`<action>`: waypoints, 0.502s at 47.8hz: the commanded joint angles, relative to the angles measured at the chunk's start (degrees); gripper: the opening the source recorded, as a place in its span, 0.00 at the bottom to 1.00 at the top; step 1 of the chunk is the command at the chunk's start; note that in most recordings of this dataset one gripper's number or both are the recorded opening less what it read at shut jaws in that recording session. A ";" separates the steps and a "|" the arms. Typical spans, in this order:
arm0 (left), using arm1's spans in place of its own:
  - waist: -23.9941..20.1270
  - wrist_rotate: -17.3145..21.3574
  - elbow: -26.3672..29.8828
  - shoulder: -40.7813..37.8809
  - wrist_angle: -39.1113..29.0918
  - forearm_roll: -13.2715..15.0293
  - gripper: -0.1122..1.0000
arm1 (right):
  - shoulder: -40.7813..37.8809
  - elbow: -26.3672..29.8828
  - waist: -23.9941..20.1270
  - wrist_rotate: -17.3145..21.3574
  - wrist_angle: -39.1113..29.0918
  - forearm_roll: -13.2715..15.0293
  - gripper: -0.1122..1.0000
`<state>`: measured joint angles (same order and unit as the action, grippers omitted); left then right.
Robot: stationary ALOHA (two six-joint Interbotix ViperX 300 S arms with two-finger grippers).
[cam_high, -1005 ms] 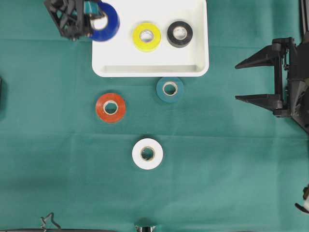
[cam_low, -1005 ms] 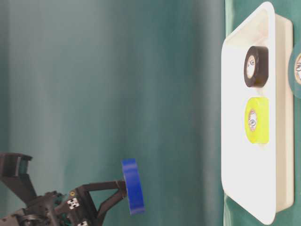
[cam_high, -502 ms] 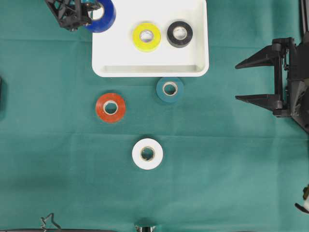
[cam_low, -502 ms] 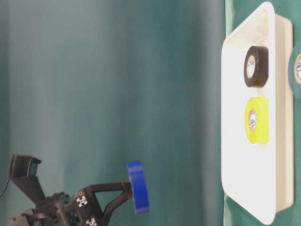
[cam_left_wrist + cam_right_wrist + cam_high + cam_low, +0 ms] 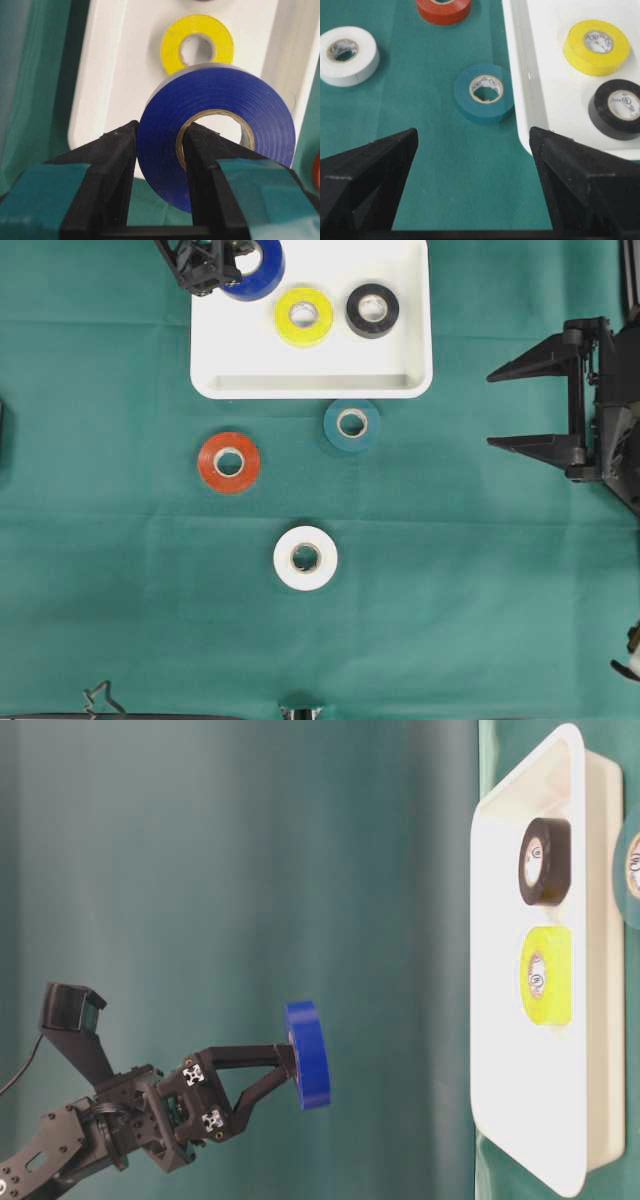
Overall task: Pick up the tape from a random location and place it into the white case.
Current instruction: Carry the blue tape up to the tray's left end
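Blue tape (image 5: 215, 135) sits pinched in the left gripper (image 5: 157, 145), one black finger (image 5: 112, 155) outside the roll's wall and the other through its cardboard core, jaws narrowed onto that wall. Seen from overhead, gripper (image 5: 225, 258) and roll (image 5: 258, 260) hang over the far left corner of the white case (image 5: 310, 383), at the picture's top edge. From table level the roll (image 5: 308, 1054) is held on edge at the finger ends (image 5: 290, 1065), clear of the case (image 5: 500, 1020) with open air between them.

Beyond the gripper, inside the case, a yellow roll (image 5: 305, 316) lies flat nearest the blue one, and a black roll (image 5: 372, 310) lies flat just past it. Both rest on the case floor, apart from each other.

Outside the case, on the green cloth (image 5: 120, 590), three more rolls lie flat: a teal roll (image 5: 352, 425) touching or just beside the case's near rim, an orange roll (image 5: 229, 462) farther toward the left arm's side, and a white roll (image 5: 305, 558) farthest from the case.

At the right edge the right gripper (image 5: 540, 405) hovers with its jaws spread wide, holding nothing, well apart from every roll. Its own camera looks between the two black fingers (image 5: 367, 170) at the teal roll (image 5: 485, 92) and the case corner (image 5: 520, 100).
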<state>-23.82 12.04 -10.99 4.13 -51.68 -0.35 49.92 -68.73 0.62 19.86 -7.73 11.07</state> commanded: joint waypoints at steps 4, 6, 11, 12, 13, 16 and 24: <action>0.00 0.00 0.70 1.23 0.09 -0.18 0.32 | -0.26 1.58 0.00 -0.09 0.18 0.35 0.88; 0.00 0.00 0.53 1.41 0.09 -0.09 0.32 | -0.18 1.58 0.00 -0.09 0.18 0.35 0.88; 0.00 0.00 0.18 1.67 0.09 -0.09 0.32 | -0.18 1.58 0.00 -0.09 0.18 0.44 0.88; 0.00 0.00 0.09 1.67 0.09 -0.09 0.32 | -0.26 1.58 0.00 -0.09 0.18 0.44 0.88; 0.00 0.00 0.09 1.67 0.09 -0.09 0.32 | -0.26 1.58 0.00 -0.09 0.18 0.44 0.88; 0.00 0.00 0.09 1.67 0.09 -0.09 0.32 | -0.26 1.67 0.09 -0.09 0.18 0.44 0.88; 0.00 0.00 0.09 1.67 0.09 -0.09 0.32 | -0.26 1.67 0.00 -0.09 0.09 0.44 0.88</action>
<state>-23.82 12.04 -11.60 4.13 -51.77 -0.35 49.92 -68.55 0.53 19.86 -7.82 11.43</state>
